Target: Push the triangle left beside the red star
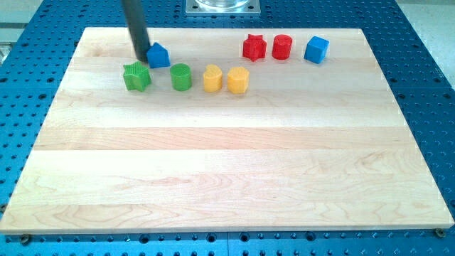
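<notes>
The blue triangle block [159, 55] sits near the view's top left of the wooden board. The red star [254, 48] sits far to its right, near the top middle. My tip [141, 57] is at the triangle's left side, touching or almost touching it, and just behind the green star [136, 77].
A green cylinder [180, 77], a yellow block [212, 78] and a second yellow block [238, 80] stand in a row right of the green star. A red cylinder [282, 47] and a blue cube [316, 50] sit right of the red star. The board's edge [85, 30] is near.
</notes>
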Controlling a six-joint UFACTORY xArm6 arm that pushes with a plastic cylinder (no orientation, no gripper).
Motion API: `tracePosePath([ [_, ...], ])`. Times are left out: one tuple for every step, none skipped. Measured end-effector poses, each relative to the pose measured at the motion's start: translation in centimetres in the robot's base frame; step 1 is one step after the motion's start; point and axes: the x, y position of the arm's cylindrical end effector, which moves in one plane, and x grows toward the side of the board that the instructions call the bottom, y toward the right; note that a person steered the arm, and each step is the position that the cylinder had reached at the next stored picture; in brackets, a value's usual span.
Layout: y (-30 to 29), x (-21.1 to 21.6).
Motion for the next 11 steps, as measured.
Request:
tracePosePath([
  [3.3,-0.4],
  [0.2,4.0],
  [4.2,3.8],
  [7.8,-0.1],
  [3.2,-0.3],
  [6.7,-0.3],
  [8.8,-0.3],
  [1.5,-3.2],
  [4.6,-4.5],
  [8.8,-4.0],
  [9.4,-3.8],
])
